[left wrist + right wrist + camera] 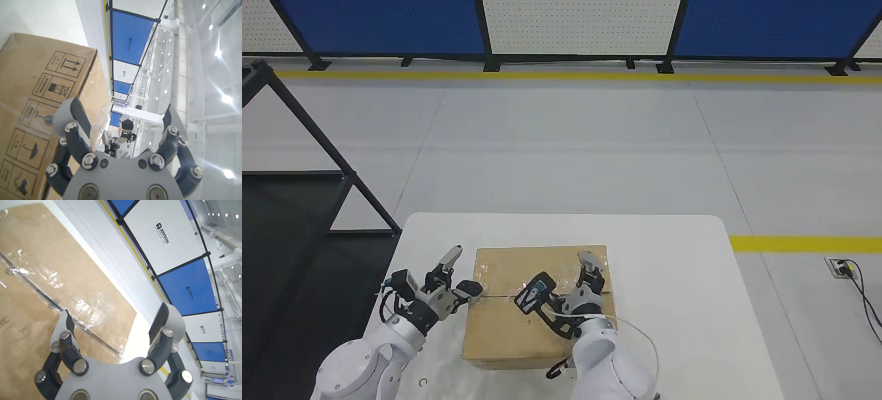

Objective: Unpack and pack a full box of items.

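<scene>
cardboard box (504,325) closed; left gripper (122,111) beside it, right gripper (115,311) over top, both fingers apart.

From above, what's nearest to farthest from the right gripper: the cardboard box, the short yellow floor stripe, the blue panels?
1. Cardboard box, directly under the right gripper.
2. Short yellow floor stripe, on the floor to its right.
3. Blue panels, along the far back.

the left arm (352,372) and right arm (607,368) are wearing smooth white shells. the left gripper (122,106) and right gripper (115,311) are showing grey fingers (61,115), black ribbed pads (80,115), black linkages and silver screws on grey plates. a thin white cable (642,333) is looping by the right arm.
</scene>
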